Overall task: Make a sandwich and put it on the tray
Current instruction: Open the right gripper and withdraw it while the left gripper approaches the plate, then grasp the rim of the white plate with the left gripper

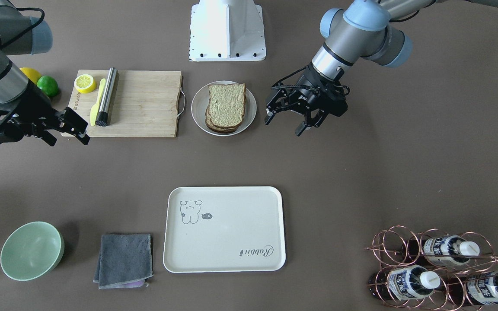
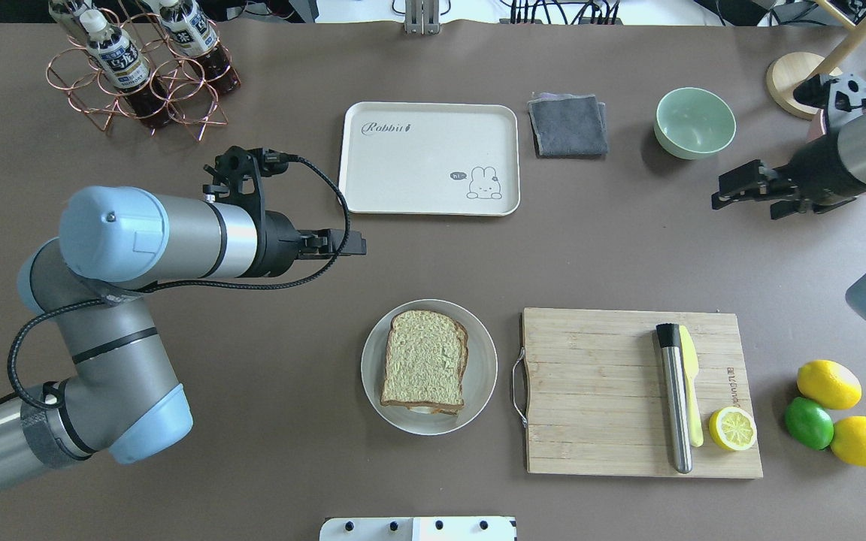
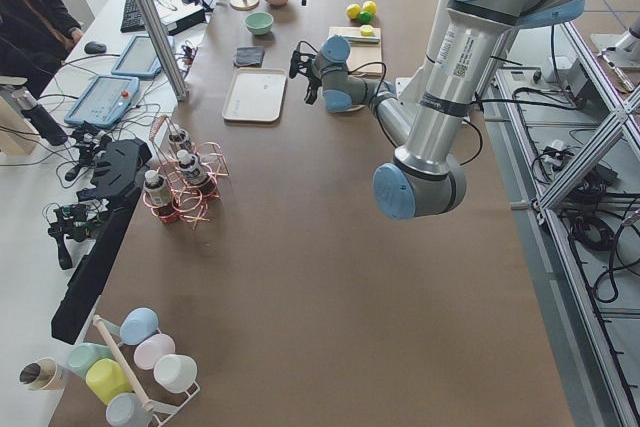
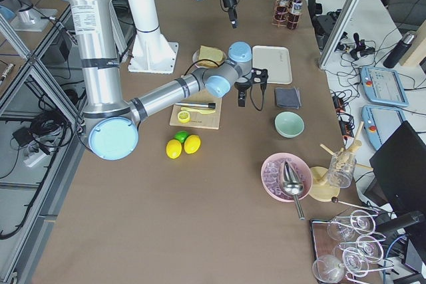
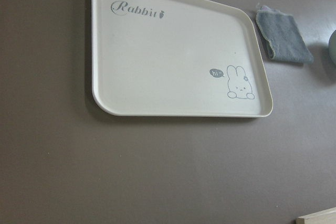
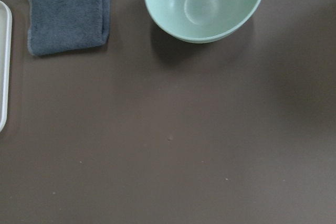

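a: brown table, seen from all sides. what's biggest on it?

b: board, on robot's right, near the base. tray lies flat on the far side of the table from the base.

a: and the sandwich?

b: on plate, which sits just beside the board's handle end. sandwich lies flat, slices stacked, edges slightly askew. well apart from tray.

a: grippers?

b: left gripper hangs above the table near the plate, on robot's left of it. fingers spread wide, gripping nothing. right gripper is up over the table between board and bowl, fingers apart, also gripping nothing.
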Available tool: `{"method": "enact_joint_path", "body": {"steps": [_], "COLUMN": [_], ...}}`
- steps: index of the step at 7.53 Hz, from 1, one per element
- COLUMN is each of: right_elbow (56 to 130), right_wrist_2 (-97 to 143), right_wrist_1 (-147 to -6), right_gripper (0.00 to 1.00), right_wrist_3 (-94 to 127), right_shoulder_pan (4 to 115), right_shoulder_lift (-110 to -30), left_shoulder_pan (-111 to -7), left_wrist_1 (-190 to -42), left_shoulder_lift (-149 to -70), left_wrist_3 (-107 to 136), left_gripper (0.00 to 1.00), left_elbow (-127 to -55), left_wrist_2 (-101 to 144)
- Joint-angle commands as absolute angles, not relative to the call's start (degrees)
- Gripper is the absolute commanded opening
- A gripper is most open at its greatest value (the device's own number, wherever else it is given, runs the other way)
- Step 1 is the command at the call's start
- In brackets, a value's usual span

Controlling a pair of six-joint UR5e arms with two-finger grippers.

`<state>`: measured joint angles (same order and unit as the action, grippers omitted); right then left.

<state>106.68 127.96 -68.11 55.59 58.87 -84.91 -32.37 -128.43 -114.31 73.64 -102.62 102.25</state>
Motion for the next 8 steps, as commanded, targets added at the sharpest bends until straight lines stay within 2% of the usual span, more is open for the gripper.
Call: {"method": "enact_joint_path", "body": {"steps": [1,4,6,8], "right_elbow": [106.3,104.5,104.6,104.6], "right_wrist_2": [134.5,135.2,135.1,135.0], "right_wrist_1": [-68.9,-68.1,-68.0,-68.0], "right_gripper": [1.0,1.0,1.0,1.0], "right_wrist_3": [41.7,36.1,36.5,36.5], "right_shoulder_pan": [68.9,71.3,71.3,71.3], "right_shoulder_lift": [-91.7,-93.8,-94.0,-94.3], "left_shoulder_pan": [-25.3,-19.4,-19.4,-19.3], "left_wrist_1": [-128.6,-128.9,-132.7,-132.9], "left_shoulder_lift": [-114.3,-113.6,-111.5,-111.5], "left_wrist_3": [75.1,75.1,74.7,74.7], "left_gripper": [0.93,0.72,0.47,0.46], "left_elbow": [-102.7,-101.8,-101.3,-99.8], "left_wrist_2": [97.8,92.4,92.8,92.8]}}
